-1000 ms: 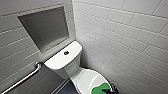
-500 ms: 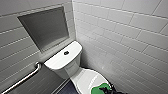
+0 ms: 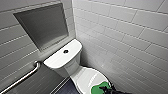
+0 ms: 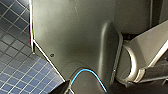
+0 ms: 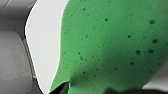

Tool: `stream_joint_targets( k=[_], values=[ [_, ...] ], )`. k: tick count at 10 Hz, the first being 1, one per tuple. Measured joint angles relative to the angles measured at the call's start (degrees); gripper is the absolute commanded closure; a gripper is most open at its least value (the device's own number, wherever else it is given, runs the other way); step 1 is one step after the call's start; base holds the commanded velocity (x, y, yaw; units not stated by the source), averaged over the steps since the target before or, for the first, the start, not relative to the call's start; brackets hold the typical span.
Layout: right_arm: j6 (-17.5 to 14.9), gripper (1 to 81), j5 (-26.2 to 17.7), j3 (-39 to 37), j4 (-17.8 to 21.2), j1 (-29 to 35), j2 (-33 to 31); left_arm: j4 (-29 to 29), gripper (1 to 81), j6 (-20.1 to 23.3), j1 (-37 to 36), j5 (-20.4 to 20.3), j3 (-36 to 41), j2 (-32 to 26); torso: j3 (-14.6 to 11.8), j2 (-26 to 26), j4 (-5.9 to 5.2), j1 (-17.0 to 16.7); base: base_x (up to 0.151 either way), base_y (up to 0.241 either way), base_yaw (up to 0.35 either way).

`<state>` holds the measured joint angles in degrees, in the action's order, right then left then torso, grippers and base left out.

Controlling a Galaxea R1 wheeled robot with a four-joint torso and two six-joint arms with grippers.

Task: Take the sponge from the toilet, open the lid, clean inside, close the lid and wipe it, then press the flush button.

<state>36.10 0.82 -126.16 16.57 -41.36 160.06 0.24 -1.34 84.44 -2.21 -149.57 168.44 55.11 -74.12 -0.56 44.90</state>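
Right claw, dark, sits against the small bright green flat sponge; open. Sponge lies on the white glossy oval lid, shut over the white ceramic toilet. Small dark round flush button centred on tank top.

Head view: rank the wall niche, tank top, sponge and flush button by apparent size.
1. wall niche, largest
2. tank top
3. sponge, though partly covered near the picture's edge
4. flush button, smallest by far
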Motion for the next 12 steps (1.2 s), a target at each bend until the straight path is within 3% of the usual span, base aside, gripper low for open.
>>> stream_joint_targets(
  k=[7, 12],
  values=[
    [-0.2, 1.0, 1.1, -2.6, -1.8, 2.7, 0.2, 0.0, 1.0, 0.0, -0.1, 0.0, 0.0, 0.1, 0.2, 0.0, 0.0, 0.0, 0.0, 0.0, 0.0],
    [-0.2, 1.0, 1.6, -8.4, -4.3, 1.8, 4.4, 0.0, 1.0, 0.0, 0.1, 0.1, -0.1, 0.1, 0.2, 0.0, 0.0, 0.0, 0.0, 0.0, 0.0]
  ],
)
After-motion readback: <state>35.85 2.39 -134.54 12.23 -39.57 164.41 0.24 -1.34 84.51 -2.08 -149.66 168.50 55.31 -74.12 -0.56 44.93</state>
